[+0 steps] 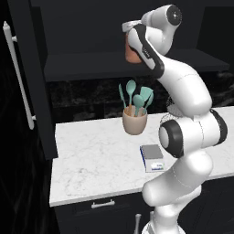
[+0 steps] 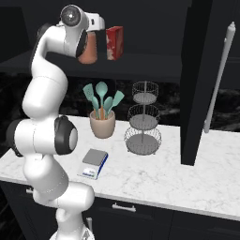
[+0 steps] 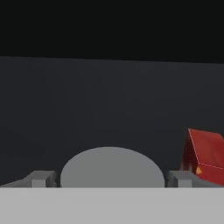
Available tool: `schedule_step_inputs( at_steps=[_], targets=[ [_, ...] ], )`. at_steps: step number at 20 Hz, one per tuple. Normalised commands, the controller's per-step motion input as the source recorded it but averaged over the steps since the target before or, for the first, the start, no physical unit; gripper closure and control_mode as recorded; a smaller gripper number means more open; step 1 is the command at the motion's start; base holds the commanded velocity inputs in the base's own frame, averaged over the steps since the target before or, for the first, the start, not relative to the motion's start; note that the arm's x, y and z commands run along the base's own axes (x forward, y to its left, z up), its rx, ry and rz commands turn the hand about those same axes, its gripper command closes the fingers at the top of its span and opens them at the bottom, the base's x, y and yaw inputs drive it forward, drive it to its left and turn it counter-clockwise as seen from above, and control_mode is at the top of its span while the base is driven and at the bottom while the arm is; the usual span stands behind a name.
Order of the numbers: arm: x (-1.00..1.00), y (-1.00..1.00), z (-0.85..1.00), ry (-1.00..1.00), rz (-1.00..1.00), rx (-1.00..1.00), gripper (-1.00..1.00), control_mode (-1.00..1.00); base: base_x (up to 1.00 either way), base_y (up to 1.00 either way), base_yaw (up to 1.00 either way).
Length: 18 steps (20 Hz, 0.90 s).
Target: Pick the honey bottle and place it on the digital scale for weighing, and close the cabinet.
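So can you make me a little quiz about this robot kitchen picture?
1. True or false: the honey bottle already sits on the digital scale.
2. What stands beside the honey bottle on the cabinet shelf? A) a red-and-white box B) a banana C) a kettle
3. Fill in: the cup on the counter holds teal ____.

Key:
1. False. It is up on the shelf, its grey lid between the open fingers in the hand view.
2. A, the red-and-white box.
3. Utensils.
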Motion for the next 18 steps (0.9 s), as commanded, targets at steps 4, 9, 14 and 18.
schedule_step_inputs(
  at_steps=[4, 9, 14, 18],
  targets=[
    [0.36, 0.04, -0.64, 0.01, 0.0, -0.02, -1.0, -1.0, 0.0, 0.0, 0.0],
    [0.34, 0.08, -0.53, 0.01, 0.0, -0.02, 1.0, -1.0, 0.0, 0.0, 0.0],
    [0.13, 0.0, -0.29, 0.0, 0.0, 0.0, 1.0, -1.0, 0.0, 0.0, 0.0],
    [-0.13, 0.06, -0.1, -0.05, 0.0, 0.0, 1.0, -1.0, 0.0, 0.0, 0.0]
  ],
)
